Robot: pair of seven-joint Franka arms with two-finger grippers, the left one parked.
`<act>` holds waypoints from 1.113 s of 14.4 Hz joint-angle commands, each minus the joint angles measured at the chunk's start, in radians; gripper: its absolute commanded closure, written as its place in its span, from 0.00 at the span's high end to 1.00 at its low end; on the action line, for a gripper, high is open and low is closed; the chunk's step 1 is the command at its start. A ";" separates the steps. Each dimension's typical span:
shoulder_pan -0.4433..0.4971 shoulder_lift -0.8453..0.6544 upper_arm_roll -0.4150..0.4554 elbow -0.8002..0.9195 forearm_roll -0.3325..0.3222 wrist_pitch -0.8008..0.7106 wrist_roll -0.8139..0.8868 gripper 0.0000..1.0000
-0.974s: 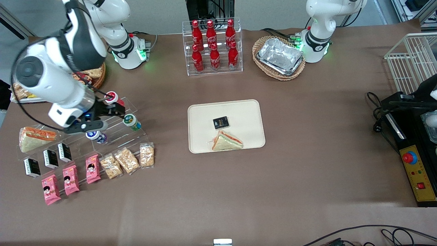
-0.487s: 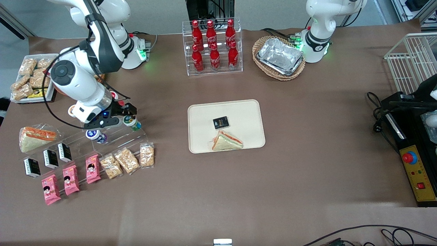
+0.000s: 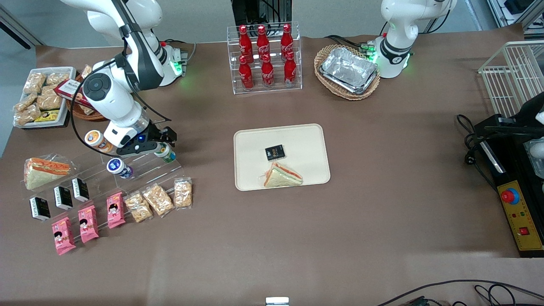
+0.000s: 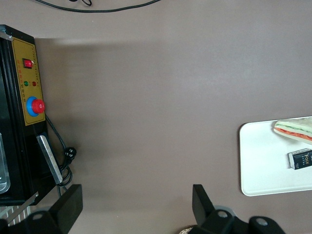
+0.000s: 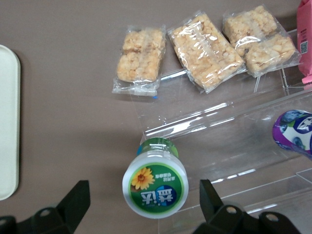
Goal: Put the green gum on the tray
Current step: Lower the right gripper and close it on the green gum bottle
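- You are in the approach step: the tool hangs over the green gum, which lies on the clear acrylic display steps toward the working arm's end of the worktop. The bottle is not yet gripped.
- In the right wrist view the tool is released, its two fingers spread wide with the green gum between them and clear gaps on both sides; the white lid with the sunflower label faces the camera.
- Next move, as you would judge it: lower, centre on the lid end and clench across the bottle's body, then lift clear of the steps before carrying to the tray.
- Watch the blue gum bottle on a step nearer the front camera; it sits well apart from the fingers but on the same rack.
- The tray already carries a wrapped sandwich and a small black packet; the part of it farther from the front camera looks free for the drop.
- Hard to make out: the front view hides part of the green gum under the tool, the wrist view cuts off the finger bases, and the transparent step edges are difficult to trace.
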 commanded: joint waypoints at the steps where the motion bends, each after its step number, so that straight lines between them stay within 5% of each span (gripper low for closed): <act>1: -0.002 -0.025 0.006 -0.049 -0.007 0.057 0.001 1.00; 4: -0.002 -0.011 0.006 -0.051 -0.007 0.075 0.001 0.94; 6: -0.002 -0.005 0.004 -0.059 -0.007 0.088 0.001 0.73; 9: -0.002 -0.001 0.004 -0.059 -0.008 0.089 -0.001 0.55; 16: -0.006 -0.005 0.002 -0.021 -0.007 0.063 0.001 0.43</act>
